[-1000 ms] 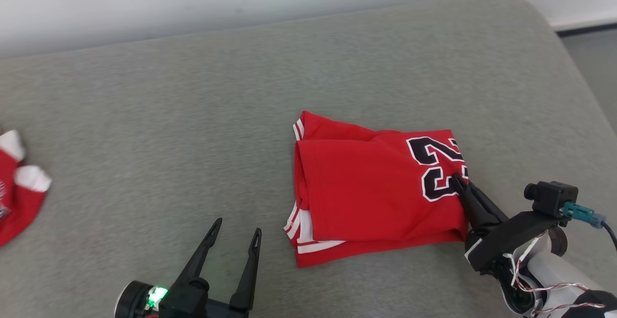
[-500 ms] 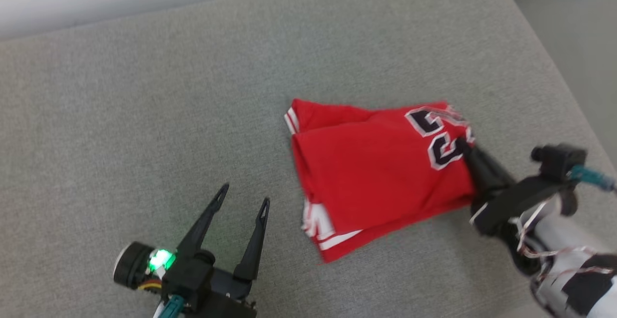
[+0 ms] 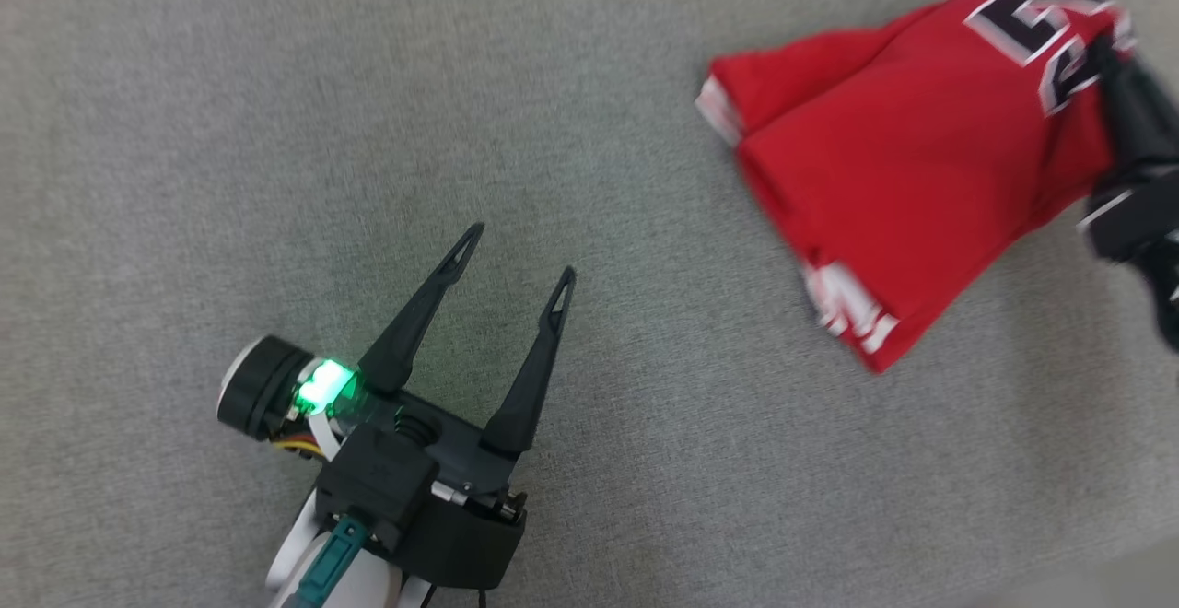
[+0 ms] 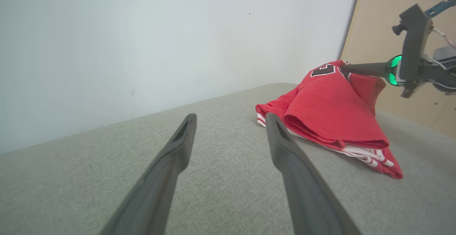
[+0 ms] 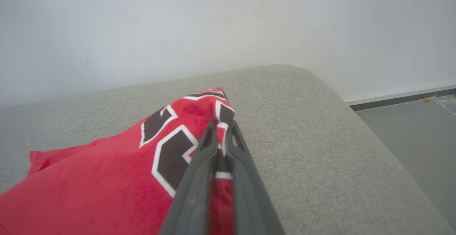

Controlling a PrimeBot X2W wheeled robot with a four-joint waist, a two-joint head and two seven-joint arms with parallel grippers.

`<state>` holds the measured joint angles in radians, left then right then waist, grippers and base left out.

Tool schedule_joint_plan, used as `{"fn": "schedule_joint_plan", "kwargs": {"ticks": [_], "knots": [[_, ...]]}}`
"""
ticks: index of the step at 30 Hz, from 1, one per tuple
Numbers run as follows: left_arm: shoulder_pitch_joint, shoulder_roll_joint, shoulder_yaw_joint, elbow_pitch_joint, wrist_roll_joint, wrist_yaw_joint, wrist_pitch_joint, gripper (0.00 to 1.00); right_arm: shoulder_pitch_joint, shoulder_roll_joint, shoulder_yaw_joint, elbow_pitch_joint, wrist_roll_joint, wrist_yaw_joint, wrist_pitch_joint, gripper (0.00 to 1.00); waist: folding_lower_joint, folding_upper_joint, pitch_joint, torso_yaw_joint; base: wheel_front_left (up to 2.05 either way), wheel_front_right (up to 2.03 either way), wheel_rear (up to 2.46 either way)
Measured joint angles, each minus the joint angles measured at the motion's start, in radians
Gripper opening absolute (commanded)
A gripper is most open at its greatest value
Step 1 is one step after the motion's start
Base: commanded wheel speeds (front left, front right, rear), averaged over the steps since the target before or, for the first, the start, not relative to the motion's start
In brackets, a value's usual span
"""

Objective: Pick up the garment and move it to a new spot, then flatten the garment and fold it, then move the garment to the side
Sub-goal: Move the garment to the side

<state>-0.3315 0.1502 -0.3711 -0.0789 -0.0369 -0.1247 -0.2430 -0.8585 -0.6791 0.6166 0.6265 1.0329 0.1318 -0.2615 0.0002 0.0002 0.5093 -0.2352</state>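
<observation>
Moving the folded jersey [image 3: 903, 175] aside, I judge: my right hand [image 3: 1110, 51] pinches its numbered edge at two o'clock, rest lying on the cushion [image 3: 276, 129]; left hand [image 3: 520, 251] gapes empty at seven. Next: set down flat, release gently.

Robot's left gripper [image 3: 520, 252]: two long, tapering black fingers [image 3: 422, 310], slotted at the tips, on a black block [image 3: 461, 534] bearing a green lamp [image 3: 322, 385], a white-capped black cylinder [image 3: 250, 389] and a teal connector [image 3: 327, 560]; right gripper [image 5: 222, 124] dark grey.
</observation>
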Motion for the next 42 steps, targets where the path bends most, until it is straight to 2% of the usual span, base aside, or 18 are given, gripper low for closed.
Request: {"fn": "schedule_joint_plan", "kwargs": {"ticks": [10, 19, 28, 29, 30, 31, 36, 39, 42], "knots": [[-0.063, 0.033, -0.047, -0.111, 0.002, -0.004, 0.064, 1.00, -0.049, -0.081, -0.099, 0.068, -0.026, 0.000, 0.000, 0.00, 0.0000, 0.0001, 0.116, -0.006, 0.00, 0.00, 0.00], [-0.075, 0.049, -0.064, -0.154, 0.001, -0.005, 0.086, 1.00, -0.063, -0.166, -0.178, 0.112, -0.054, 0.000, 0.000, 0.00, 0.0000, 0.0000, 0.153, -0.022, 0.00, 0.00, 0.00], [-0.084, 0.055, -0.079, -0.173, -0.001, -0.005, 0.094, 1.00, -0.118, -0.166, -0.235, 0.176, -0.127, 0.000, 0.000, 0.00, -0.0001, -0.0001, 0.162, -0.010, 0.00, 0.00, 0.00], [-0.085, 0.055, -0.084, -0.172, -0.001, -0.005, 0.094, 1.00, -0.127, -0.162, -0.252, 0.199, -0.149, 0.000, 0.000, 0.04, -0.0001, 0.0000, 0.163, -0.006, 0.00, 0.00, 0.00], [-0.086, 0.055, -0.088, -0.171, -0.001, -0.005, 0.093, 1.00, -0.134, -0.159, -0.272, 0.214, -0.174, 0.000, 0.000, 0.40, -0.0001, -0.0001, 0.164, -0.002, 0.00, 0.00, 0.00], [-0.087, 0.054, -0.091, -0.171, -0.002, -0.005, 0.093, 1.00, -0.144, -0.156, -0.297, 0.228, -0.207, 0.000, 0.000, 1.00, 0.0000, -0.0001, 0.164, 0.003, 0.00, 0.00, 0.00], [-0.087, 0.055, -0.092, -0.163, -0.009, 0.002, 0.084, 1.00, -0.164, -0.116, -0.482, 0.248, -0.420, 0.000, -0.002, 1.00, -0.0002, -0.0001, 0.158, 0.022, 0.00, 0.00, 0.00], [-0.083, 0.054, -0.092, -0.151, -0.013, 0.011, 0.075, 1.00, -0.125, -0.048, -0.584, 0.199, -0.537, 0.000, -0.003, 1.00, -0.0002, -0.0001, 0.142, 0.029, 0.00, 0.00, 0.00], [-0.074, 0.050, -0.090, -0.136, -0.022, 0.020, 0.061, 1.00, -0.056, 0.041, -0.624, 0.130, -0.607, 0.000, -0.002, 1.00, -0.0003, -0.0001, 0.118, 0.036, 0.00, 0.00, 0.00]]}}
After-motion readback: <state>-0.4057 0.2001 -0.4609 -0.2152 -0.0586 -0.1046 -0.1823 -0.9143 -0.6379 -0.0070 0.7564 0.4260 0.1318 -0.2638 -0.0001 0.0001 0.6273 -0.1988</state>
